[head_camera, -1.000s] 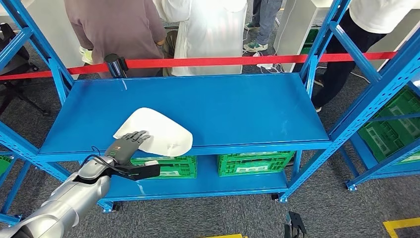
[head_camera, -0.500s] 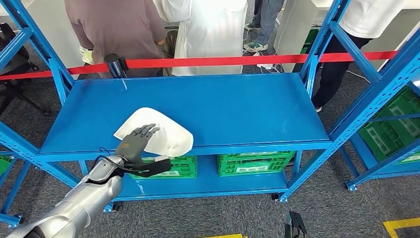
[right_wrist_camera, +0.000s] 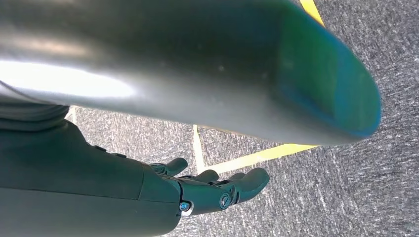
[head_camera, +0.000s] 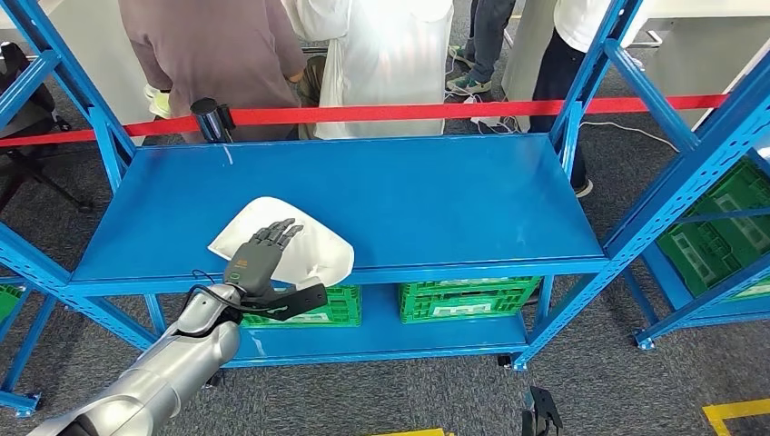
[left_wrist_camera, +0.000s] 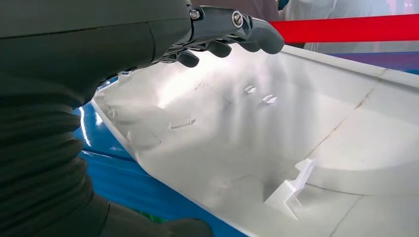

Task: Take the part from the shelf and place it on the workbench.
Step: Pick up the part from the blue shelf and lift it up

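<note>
The left hand (head_camera: pixel 259 257) reaches over the front edge of the blue shelf (head_camera: pixel 436 195), its fingers (head_camera: pixel 277 233) stretched out and spread above the white part (head_camera: pixel 313 250). The thumb (head_camera: pixel 300 298) juts out sideways below the shelf's front lip, apart from the fingers. In the left wrist view the fingertips (left_wrist_camera: pixel 257 37) hover just over the part's (left_wrist_camera: pixel 276 138) inner face, with light showing beneath them, so the hand is unclenched and holds nothing; whether any fingertip touches the plastic cannot be told. The part lies flat on the shelf directly under and ahead of the fingers, at the near edge of the board. The right hand (right_wrist_camera: pixel 212 190) hangs over grey carpet (right_wrist_camera: pixel 356 158) crossed by a yellow line (right_wrist_camera: pixel 257 157), its fingers loosely extended around nothing. Beyond the left hand's fingertips a red barrier tape (head_camera: pixel 409 112) runs across behind the shelf, and people (head_camera: pixel 218 45) stand past it.
</note>
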